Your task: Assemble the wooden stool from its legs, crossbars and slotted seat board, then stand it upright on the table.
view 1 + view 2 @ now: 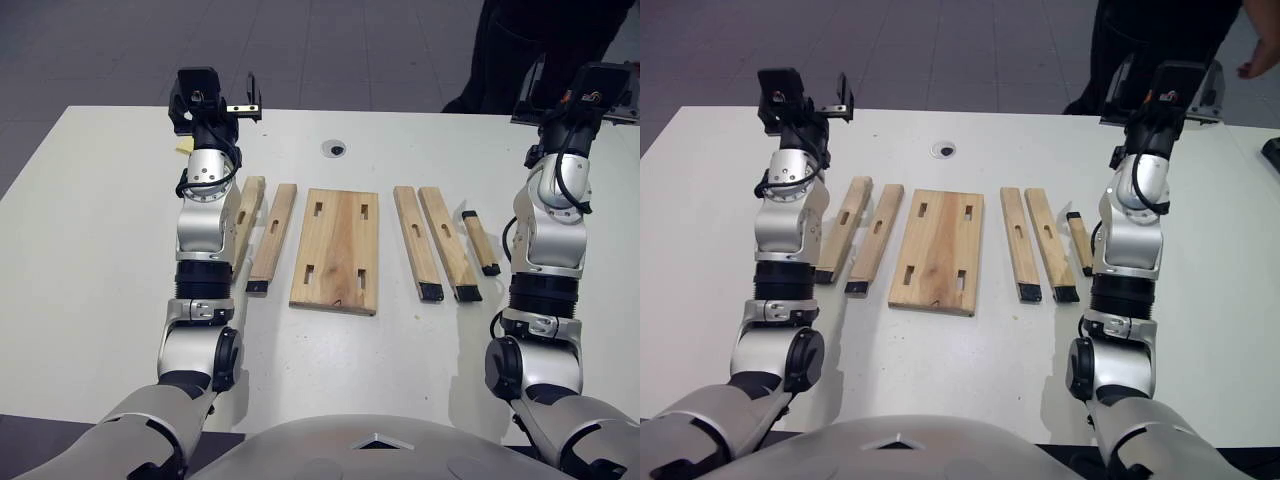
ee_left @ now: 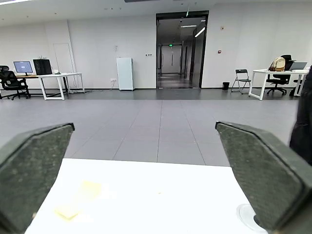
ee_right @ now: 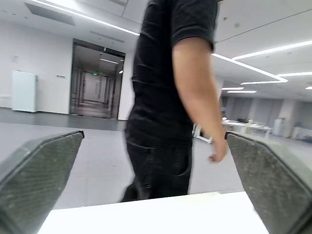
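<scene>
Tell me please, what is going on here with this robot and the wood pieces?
Nothing is assembled yet. The pale wooden seat board with four slots lies flat in the middle of the white table. Two long wooden legs lie on its left, two on its right, with a shorter wooden crossbar beside those. The left gripper and right gripper are open, hold nothing, and hang above the table's far part.
</scene>
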`<action>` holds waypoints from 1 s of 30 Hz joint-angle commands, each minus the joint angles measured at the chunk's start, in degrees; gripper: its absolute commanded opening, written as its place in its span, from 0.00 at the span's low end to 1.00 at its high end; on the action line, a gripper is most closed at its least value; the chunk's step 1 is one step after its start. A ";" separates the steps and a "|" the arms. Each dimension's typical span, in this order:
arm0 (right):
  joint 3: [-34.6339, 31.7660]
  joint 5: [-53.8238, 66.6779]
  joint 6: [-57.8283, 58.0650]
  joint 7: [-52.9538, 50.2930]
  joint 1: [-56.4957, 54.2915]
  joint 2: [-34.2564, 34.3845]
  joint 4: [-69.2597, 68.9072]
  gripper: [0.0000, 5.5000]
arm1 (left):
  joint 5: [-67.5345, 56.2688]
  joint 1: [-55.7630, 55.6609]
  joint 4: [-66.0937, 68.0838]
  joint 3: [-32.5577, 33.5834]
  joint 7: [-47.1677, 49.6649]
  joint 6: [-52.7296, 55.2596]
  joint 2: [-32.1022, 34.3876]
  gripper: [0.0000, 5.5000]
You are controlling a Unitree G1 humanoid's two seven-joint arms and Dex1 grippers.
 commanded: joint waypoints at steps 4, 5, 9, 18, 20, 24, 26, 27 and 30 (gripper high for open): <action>-2.04 6.14 8.48 5.46 4.13 -0.84 -3.03 0.98 | 0.03 1.08 -2.42 -0.68 -0.99 2.14 0.03 0.98; -2.00 7.09 10.11 6.74 5.03 -1.07 -3.83 0.98 | -0.15 1.18 -2.81 -0.71 -1.22 2.44 -0.07 0.98; -0.84 7.74 18.33 10.17 10.21 -2.53 -8.29 0.98 | -1.68 1.69 -5.65 -0.69 -2.56 4.02 -0.75 0.98; 3.59 7.85 27.67 13.66 21.08 -1.69 -14.59 0.98 | -2.18 3.04 -8.79 -0.78 -1.88 6.17 -2.11 0.98; 2.68 7.94 28.14 13.04 22.18 -1.44 -14.21 0.98 | -2.07 3.27 -9.16 -0.84 -1.84 6.51 -2.27 0.98; 1.18 8.70 29.21 13.91 23.79 -2.27 -13.89 0.98 | -1.80 3.88 -9.69 -0.86 -1.62 7.06 -2.57 0.98; 0.32 9.06 30.36 14.48 24.28 -2.80 -13.80 0.98 | -1.73 4.11 -10.10 -0.97 -1.50 7.32 -2.73 0.98; 0.58 9.04 31.11 15.29 24.67 -3.44 -13.49 0.98 | -1.71 4.22 -10.30 -1.03 -1.41 7.47 -2.81 0.98; 2.21 8.95 33.07 17.82 25.78 -5.07 -13.07 0.98 | -1.65 4.47 -10.61 -1.14 -1.19 7.83 -2.99 0.98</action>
